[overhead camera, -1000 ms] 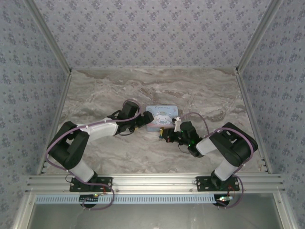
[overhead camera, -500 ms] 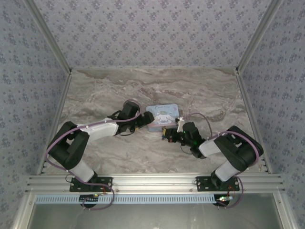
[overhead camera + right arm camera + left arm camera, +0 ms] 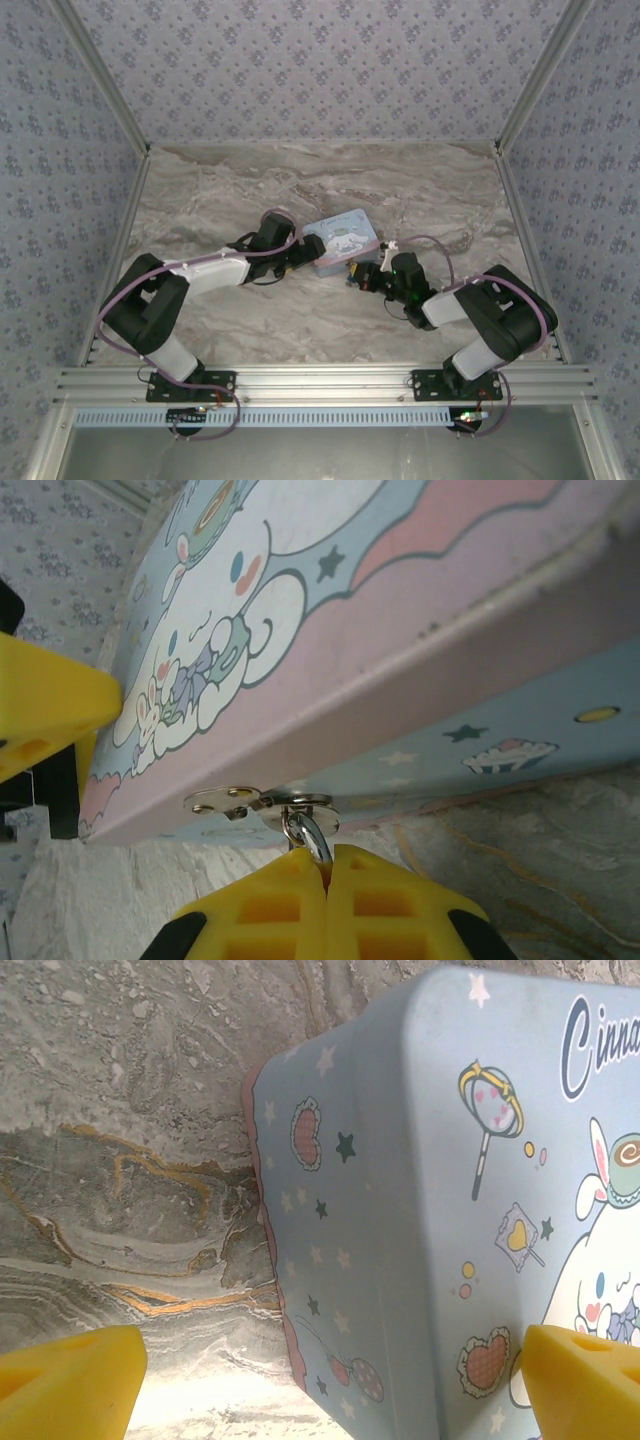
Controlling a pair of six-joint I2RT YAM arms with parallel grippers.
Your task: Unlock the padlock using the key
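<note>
The pale-blue cartoon tin (image 3: pixel 340 238) lies askew mid-table. From its metal hasp (image 3: pixel 262 802) hangs the padlock (image 3: pixel 317 838); just its thin metal shackle shows, and the body is hidden between my right gripper's yellow fingers. My right gripper (image 3: pixel 325 858) (image 3: pixel 360 275) is shut on the padlock at the tin's near side. My left gripper (image 3: pixel 330 1360) (image 3: pixel 300 253) stands open at the tin's left end, one yellow pad (image 3: pixel 70 1380) over the table and the other pad (image 3: pixel 585 1380) by the lid. The key is hidden.
The marble tabletop (image 3: pixel 430 190) is bounded by patterned walls behind and at both sides. A yellow finger (image 3: pixel 45 705) of the left gripper shows beyond the tin's far end in the right wrist view. An aluminium rail (image 3: pixel 320 380) runs along the near edge.
The right gripper has moved right and away while shut on the padlock. The tin has swung with it, its right end now farther back. The left gripper stays open at the tin's left end.
</note>
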